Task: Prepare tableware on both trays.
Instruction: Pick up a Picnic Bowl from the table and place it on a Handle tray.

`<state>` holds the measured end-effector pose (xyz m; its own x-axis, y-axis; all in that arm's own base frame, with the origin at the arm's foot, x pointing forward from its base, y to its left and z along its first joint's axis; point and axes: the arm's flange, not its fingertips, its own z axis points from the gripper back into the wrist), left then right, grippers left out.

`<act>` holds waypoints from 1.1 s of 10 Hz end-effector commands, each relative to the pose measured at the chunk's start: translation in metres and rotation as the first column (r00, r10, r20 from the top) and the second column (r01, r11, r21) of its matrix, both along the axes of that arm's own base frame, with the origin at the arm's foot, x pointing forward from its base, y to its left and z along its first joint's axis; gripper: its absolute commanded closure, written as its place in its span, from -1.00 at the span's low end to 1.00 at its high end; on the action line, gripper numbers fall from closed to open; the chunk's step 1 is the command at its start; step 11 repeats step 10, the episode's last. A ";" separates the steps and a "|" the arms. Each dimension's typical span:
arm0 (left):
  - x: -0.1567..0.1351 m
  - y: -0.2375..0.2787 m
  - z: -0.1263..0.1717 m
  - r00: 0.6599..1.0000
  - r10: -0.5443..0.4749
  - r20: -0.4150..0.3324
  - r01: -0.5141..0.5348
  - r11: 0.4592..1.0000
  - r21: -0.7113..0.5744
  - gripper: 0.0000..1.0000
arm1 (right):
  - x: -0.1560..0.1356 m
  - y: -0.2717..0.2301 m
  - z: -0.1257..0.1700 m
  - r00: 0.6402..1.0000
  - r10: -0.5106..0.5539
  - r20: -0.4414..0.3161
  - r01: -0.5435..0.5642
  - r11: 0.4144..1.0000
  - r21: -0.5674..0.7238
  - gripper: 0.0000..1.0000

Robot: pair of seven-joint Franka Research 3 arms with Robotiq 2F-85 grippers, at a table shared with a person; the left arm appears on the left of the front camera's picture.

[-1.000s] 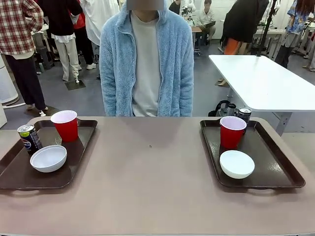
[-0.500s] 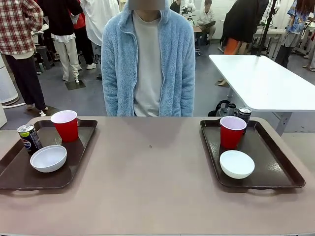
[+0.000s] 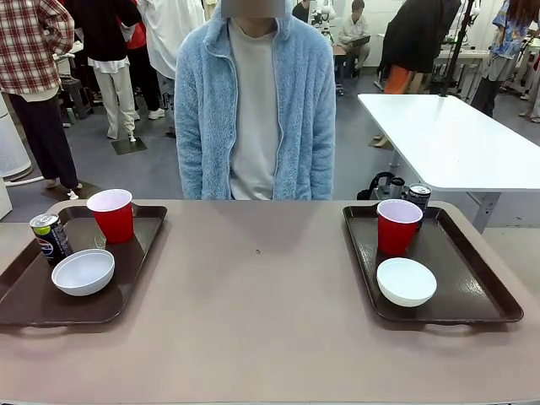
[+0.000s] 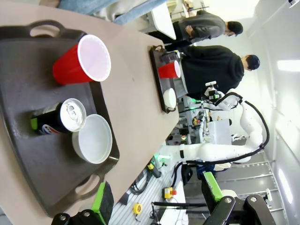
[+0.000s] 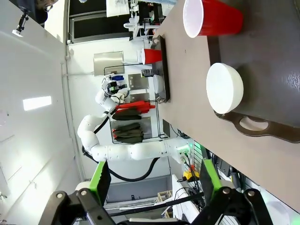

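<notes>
On the left dark brown rectangular plastic tray [image 3: 34,308] we find a red plastic cup with a pale inside [image 3: 112,216], a black Pepsi can [image 3: 51,237] and a small round white bowl [image 3: 83,272]. The right dark brown tray [image 3: 477,295] carries its own red cup [image 3: 398,226] and white bowl [image 3: 406,281], with the dark slim can [image 3: 418,196] at its far rim, mostly hidden behind that cup.

Over the last second none of these has shifted; only the person in the pale blue fleece jacket [image 3: 256,105] across the table [image 3: 253,321] has swayed slightly. We judge both trays equally laid and the setting essentially complete.

Our left gripper [image 4: 154,197] hangs well back from its tray, fingers spread wide, holding nothing. Our right gripper [image 5: 152,185] is likewise spread and empty.
</notes>
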<state>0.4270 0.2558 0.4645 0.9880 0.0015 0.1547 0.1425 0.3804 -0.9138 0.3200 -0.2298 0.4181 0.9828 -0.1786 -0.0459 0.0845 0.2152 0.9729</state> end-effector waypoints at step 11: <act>0.000 0.000 0.002 1.000 0.002 0.007 -0.002 1.000 -0.007 -1.00 | -0.001 0.001 -0.002 1.000 0.002 0.005 -0.002 1.000 0.012 -1.00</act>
